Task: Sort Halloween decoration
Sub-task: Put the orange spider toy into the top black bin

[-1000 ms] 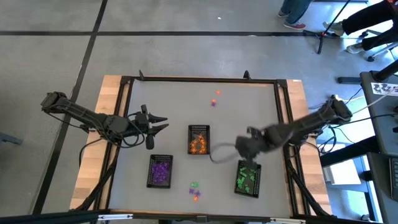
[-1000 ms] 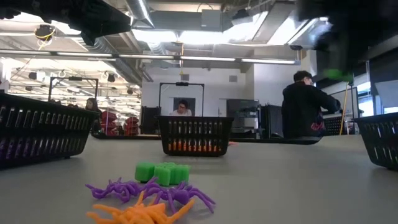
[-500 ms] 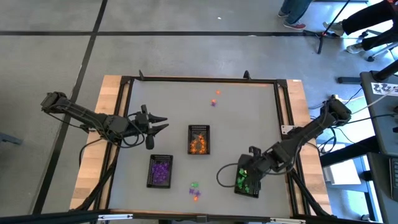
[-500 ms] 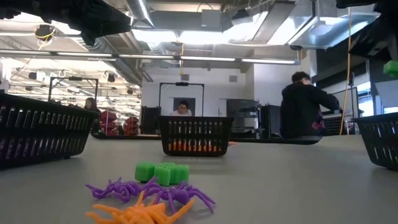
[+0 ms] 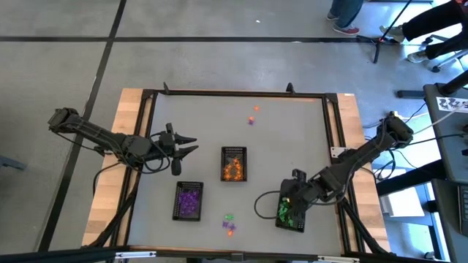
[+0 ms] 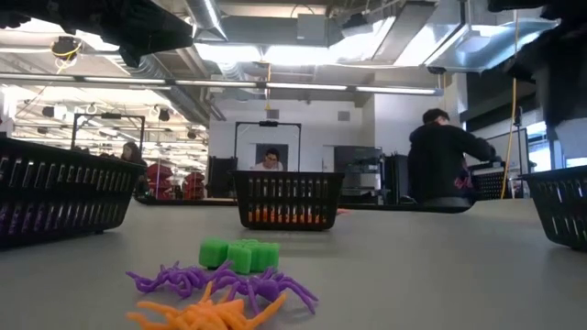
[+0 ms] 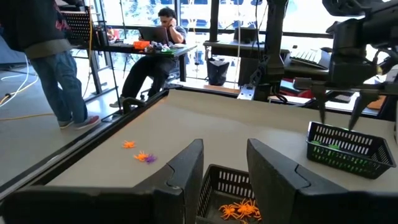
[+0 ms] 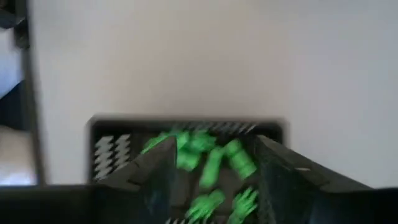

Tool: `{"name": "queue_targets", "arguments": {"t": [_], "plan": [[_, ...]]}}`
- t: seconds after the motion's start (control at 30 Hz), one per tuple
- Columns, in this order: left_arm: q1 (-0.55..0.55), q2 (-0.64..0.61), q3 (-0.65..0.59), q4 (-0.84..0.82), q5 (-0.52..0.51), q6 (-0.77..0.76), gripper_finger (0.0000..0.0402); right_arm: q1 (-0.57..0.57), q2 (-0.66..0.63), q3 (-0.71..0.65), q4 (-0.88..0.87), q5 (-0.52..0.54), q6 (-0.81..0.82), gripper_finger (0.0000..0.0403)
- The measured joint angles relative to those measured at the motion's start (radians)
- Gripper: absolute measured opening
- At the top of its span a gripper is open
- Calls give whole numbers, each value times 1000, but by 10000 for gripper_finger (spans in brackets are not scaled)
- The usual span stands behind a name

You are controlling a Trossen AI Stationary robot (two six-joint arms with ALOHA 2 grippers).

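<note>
The Halloween decoration is sorted by colour into three black mesh trays: orange pieces in the middle tray [image 5: 234, 164], purple ones in the near-left tray [image 5: 189, 201], green ones in the near-right tray [image 5: 291, 213]. Loose pieces lie near the front edge: a green block [image 6: 240, 254], purple spiders [image 6: 229, 282] and an orange one [image 6: 204, 317]. More lie at the far side [image 5: 252, 117]. My right gripper [image 8: 211, 180] hangs open above the green tray, pointing steeply down, with nothing between its fingers. My left gripper [image 7: 227, 180] is open and level, left of the orange tray [image 7: 239, 190].
A raised black frame [image 5: 150, 98] runs round the table's far and side edges. Bare tabletop lies between the trays and the far edge. People sit and stand in the room beyond the table [image 6: 445, 160].
My right gripper has swung from beside the orange tray toward the table's near edge, sinking until it stands over the green tray. A green piece that showed at the arm in the low view half a second ago is gone from there.
</note>
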State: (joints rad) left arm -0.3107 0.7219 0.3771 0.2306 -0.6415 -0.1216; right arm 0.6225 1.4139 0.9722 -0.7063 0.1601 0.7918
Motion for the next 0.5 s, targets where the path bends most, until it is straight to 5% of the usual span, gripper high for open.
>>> {"name": "queue_targets", "arguments": {"t": [0.3,0.4,0.5], "plan": [[0,0,0,0,0,0,115,-208,-3,3,4,384,-246,216],[0,0,0,0,0,0,115,-368,-3,3,23,388,-357,210],[0,0,0,-1,0,0,115,-559,2,3,109,270,-484,203]]}}
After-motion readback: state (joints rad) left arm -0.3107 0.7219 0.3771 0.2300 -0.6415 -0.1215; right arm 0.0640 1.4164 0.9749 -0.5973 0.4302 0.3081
